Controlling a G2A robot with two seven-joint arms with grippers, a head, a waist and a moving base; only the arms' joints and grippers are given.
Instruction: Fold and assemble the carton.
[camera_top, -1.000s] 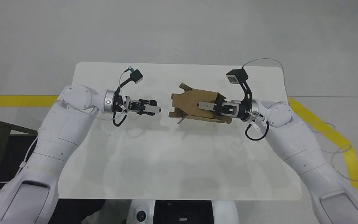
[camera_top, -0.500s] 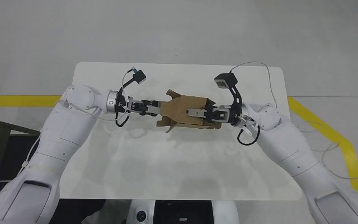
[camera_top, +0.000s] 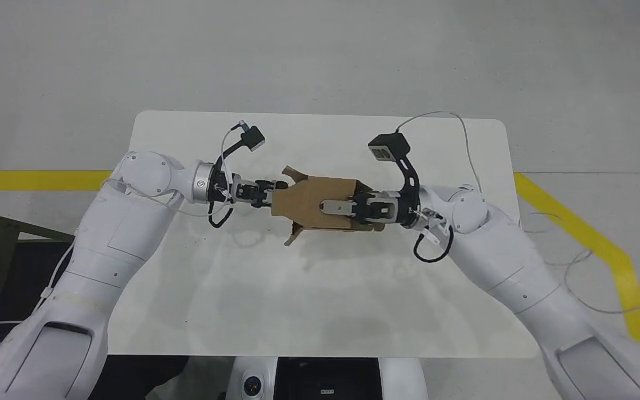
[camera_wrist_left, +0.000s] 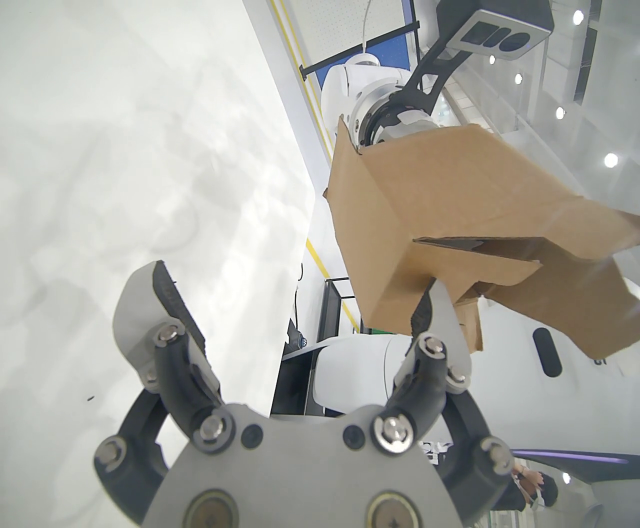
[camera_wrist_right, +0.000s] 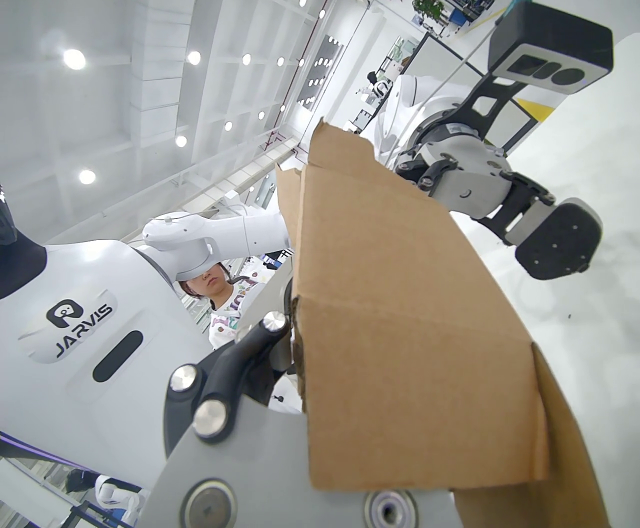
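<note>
Top view: brown carton (camera_top: 318, 200) at mid-table (camera_top: 180, 300), clamped by the right gripper (camera_top: 345, 208). Left wrist view: left gripper (camera_wrist_left: 295, 295) spread wide, one finger touching the carton's loose end flaps. Right wrist view: body looks squared up; flaps left to close

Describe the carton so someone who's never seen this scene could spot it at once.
Look at the white table. Over its middle is the carton, gripped by the right end effector, with the open left end effector at its other end. It is the only brown cardboard thing there, half folded with loose flaps sticking out.
</note>
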